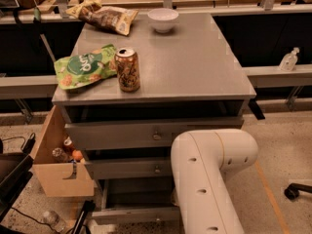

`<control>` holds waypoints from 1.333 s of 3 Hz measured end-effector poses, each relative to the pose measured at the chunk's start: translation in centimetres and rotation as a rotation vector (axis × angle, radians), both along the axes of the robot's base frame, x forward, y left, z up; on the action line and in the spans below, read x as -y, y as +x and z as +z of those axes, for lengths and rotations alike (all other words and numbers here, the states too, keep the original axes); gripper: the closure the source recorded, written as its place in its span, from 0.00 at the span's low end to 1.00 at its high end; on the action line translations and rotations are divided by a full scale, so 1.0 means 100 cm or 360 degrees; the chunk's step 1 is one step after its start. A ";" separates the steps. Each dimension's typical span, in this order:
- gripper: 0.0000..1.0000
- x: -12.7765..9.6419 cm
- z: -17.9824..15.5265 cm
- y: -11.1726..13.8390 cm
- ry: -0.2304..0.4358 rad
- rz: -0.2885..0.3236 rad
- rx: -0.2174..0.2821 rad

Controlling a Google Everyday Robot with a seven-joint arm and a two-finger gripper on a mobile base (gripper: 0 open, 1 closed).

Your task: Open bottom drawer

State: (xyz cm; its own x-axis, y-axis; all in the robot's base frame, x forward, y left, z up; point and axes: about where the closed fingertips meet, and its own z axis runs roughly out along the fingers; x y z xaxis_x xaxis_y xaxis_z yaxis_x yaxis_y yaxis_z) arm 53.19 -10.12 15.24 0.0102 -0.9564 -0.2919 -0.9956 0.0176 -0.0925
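Below, bottom drawer (129, 214) front juts forward | white arm (209, 179) covers its right end | gripper apparently behind arm, grip cannot be told | can (127, 69) near cabinet top (195, 67) front-left corner

Grey bottom drawer (129, 214) is seen pulled partly out.
Its slim flat front is covered at the right by the arm (209, 179), behind which the gripper is hidden.
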 end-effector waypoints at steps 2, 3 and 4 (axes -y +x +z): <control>1.00 -0.004 0.018 -0.046 0.0038 0.0024 -0.0156; 1.00 -0.004 0.018 -0.046 0.0038 0.0024 -0.0156; 1.00 0.003 0.012 -0.015 -0.0007 -0.0009 -0.0046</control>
State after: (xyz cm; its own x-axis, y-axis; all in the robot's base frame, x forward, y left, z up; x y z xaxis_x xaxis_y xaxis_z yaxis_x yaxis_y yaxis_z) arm 51.65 -10.38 16.47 -0.0039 -0.9576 -0.2880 -0.9977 0.0232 -0.0638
